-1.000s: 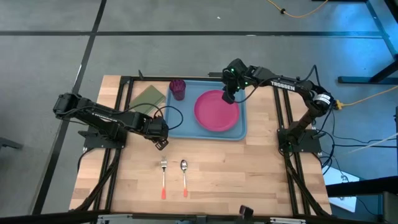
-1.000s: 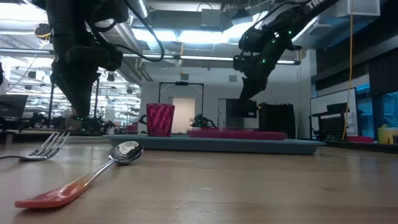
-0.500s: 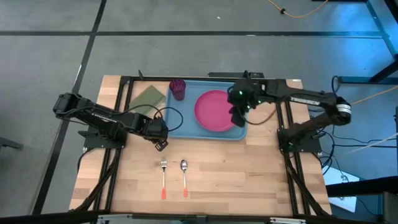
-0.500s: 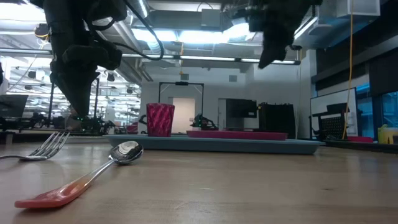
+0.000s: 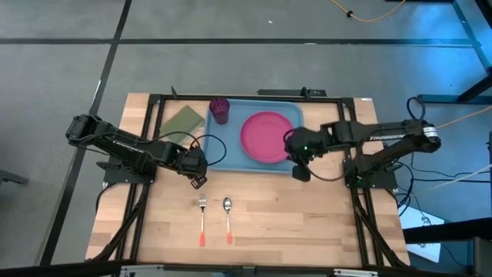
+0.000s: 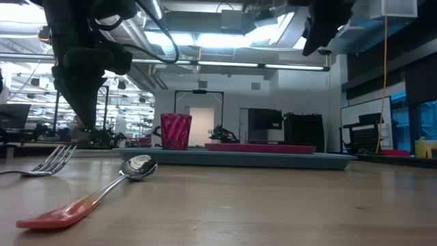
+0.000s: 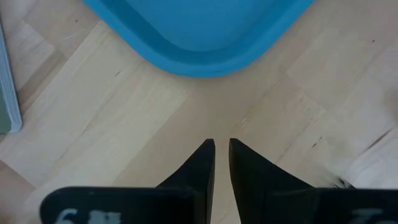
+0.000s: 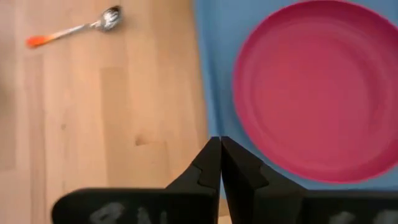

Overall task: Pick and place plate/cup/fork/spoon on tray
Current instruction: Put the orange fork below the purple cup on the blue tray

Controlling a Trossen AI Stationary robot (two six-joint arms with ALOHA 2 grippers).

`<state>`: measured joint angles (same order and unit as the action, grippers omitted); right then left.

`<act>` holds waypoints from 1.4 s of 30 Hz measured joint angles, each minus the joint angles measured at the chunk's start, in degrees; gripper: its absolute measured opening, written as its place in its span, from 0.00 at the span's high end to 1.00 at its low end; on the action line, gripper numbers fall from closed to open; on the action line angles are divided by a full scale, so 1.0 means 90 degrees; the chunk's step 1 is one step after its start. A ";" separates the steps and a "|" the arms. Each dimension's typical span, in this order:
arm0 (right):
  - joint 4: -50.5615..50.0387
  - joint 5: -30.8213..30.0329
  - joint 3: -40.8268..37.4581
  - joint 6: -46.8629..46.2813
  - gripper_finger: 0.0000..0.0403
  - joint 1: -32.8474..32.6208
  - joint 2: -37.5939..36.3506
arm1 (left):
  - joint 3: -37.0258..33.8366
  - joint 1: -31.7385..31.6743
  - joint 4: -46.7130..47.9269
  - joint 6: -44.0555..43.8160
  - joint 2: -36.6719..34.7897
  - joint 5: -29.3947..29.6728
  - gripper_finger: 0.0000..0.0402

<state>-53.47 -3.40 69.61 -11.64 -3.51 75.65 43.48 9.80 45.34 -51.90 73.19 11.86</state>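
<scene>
The light blue tray (image 5: 231,154) lies at the table's far middle. The pink plate (image 5: 268,137) lies flat on it, and the dark red cup (image 5: 220,110) stands upright at its far left. The fork (image 5: 202,219) and the spoon (image 5: 227,218) lie side by side on the wood near the front, handles toward the near edge. My left gripper (image 5: 198,178) hangs slightly open and empty just off the tray's near left corner (image 7: 205,59). My right gripper (image 5: 300,171) is shut and empty over the tray's near right corner, beside the plate (image 8: 317,93).
An olive-green pad (image 5: 183,121) lies left of the tray. Black frame rails run along the table's left, right and far sides. Bare wood lies around the fork and spoon, which also show in the low view (image 6: 51,160) (image 6: 102,191).
My right gripper has swung from above the plate's far edge toward the table's near and right edges, to the tray's near right corner. It has stayed shut and empty. The plate, cup, fork and spoon have kept their places.
</scene>
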 joint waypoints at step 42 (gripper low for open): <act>0.6529 -0.0735 -0.7687 0.0881 0.96 -0.1860 -0.7808 | 0.0000 -0.0002 -0.0002 -0.0007 -0.0002 0.0119 0.90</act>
<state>5.29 -10.01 0.43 -3.71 -20.25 5.38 43.48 9.78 45.32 -51.96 73.17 12.93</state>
